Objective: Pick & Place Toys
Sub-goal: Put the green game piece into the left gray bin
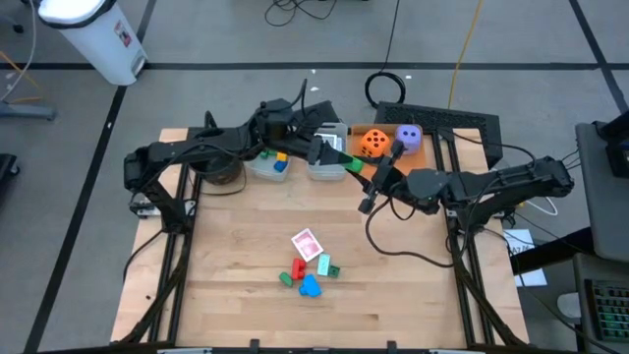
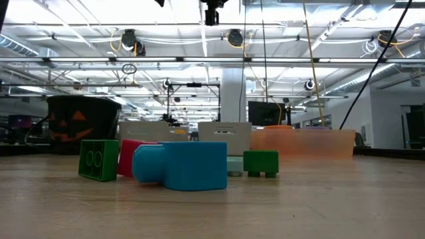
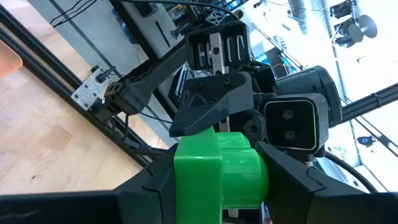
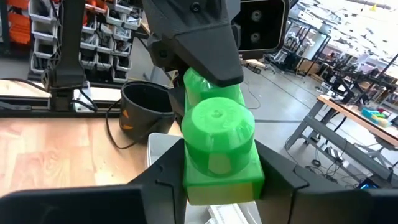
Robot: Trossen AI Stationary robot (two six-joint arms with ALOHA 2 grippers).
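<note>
A green plastic block (image 1: pixel 355 165) hangs in the air over the table's far middle, between my two grippers. My left gripper (image 1: pixel 343 159) reaches it from the left and is shut on it; my right gripper (image 1: pixel 368 173) reaches it from the right and is also shut on it. The block shows large in the left wrist view (image 3: pixel 219 175) and the right wrist view (image 4: pixel 219 144). On the table's near middle lie a red playing card (image 1: pixel 307 243) and loose blocks: blue (image 2: pixel 182 166), green (image 2: pixel 99 159), red (image 2: pixel 130 157). My left gripper pinches the green block's two opposite sides (image 3: pixel 181 180) between its two fingers, level, from the table's left. The block is lifted clear of the table. My right gripper pinches the block's other end by its two sides (image 4: pixel 188 168), level, from the table's right. The block's round studs (image 4: pixel 217 124) show between its fingers.
Two clear bins (image 1: pixel 267 168) (image 1: pixel 327 169) stand under the grippers at the far side, with a black pot (image 1: pixel 218 173) to their left. An orange tray (image 2: pixel 302 143) at the far right holds an orange die (image 1: pixel 372 143) and a purple die (image 1: pixel 409 137).
</note>
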